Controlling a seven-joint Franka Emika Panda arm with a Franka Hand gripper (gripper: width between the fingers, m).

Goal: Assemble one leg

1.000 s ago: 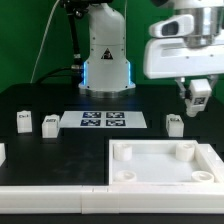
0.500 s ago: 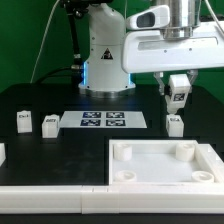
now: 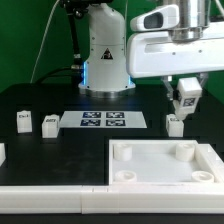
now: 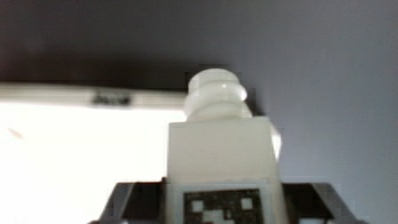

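Leg [image 4: 221,150] clamped in pincer [image 3: 186,102]; wrist view shows its peg [image 4: 214,85].

Exterior view: one leg [image 3: 49,124] is set just left of the marker board [image 3: 103,121], a second leg [image 3: 24,121] farther left. A third leg [image 3: 174,125] is placed right of the board, with a fourth leg [image 3: 186,100] clamped in the gripper [image 3: 186,104] just above it. The tray piece [image 3: 160,171] is laid before the board, the robot base [image 3: 107,60] behind.
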